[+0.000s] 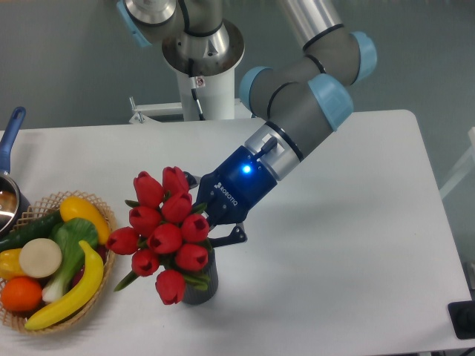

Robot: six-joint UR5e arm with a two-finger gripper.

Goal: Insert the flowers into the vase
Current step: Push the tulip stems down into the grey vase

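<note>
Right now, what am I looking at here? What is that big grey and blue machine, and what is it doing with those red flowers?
This is a single robot arm, filmed by one fixed camera looking down at a white table. At the arm's end is a dark blue gripper, a hand with two fingers. It sits right behind a bunch of red flowers, whose stems reach down towards a short dark grey vase. The blooms partly hide the fingers, but they are gripping the stems. At the left sits a wicker basket of colourful fruit and vegetables, and a pot with a blue handle shows at the edge.
</note>
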